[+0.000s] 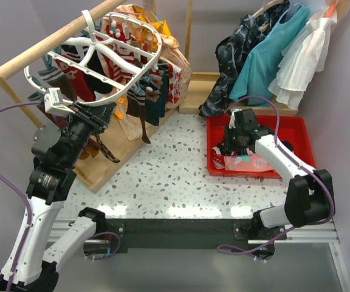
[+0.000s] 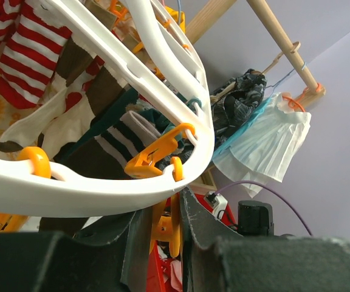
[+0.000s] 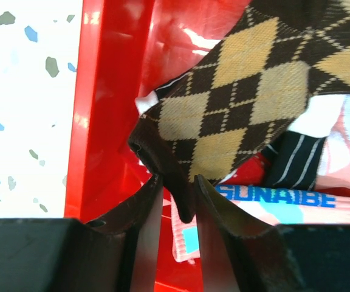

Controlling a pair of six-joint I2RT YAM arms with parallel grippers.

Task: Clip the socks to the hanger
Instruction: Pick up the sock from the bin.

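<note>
The white oval hanger (image 1: 111,52) hangs from the wooden rail, with several socks (image 1: 150,100) clipped under it. In the left wrist view its rim (image 2: 102,188) crosses just above my fingers, with a red-white striped sock (image 2: 26,67) behind it. My left gripper (image 1: 105,112) (image 2: 166,210) is shut on an orange clip (image 2: 166,228) that hangs under the rim. My right gripper (image 1: 234,141) (image 3: 178,182) is down in the red tray (image 1: 302,131). It is part open around the dark cuff of a brown-black argyle sock (image 3: 242,103).
More socks lie in the tray, among them a pink and blue lettered one (image 3: 272,198) by the tray wall (image 3: 108,121). The wooden rail (image 1: 47,45) slants across the top left. A teal dress (image 1: 272,55), a white dress (image 1: 299,61) and a dark garment (image 1: 233,55) hang at the back right.
</note>
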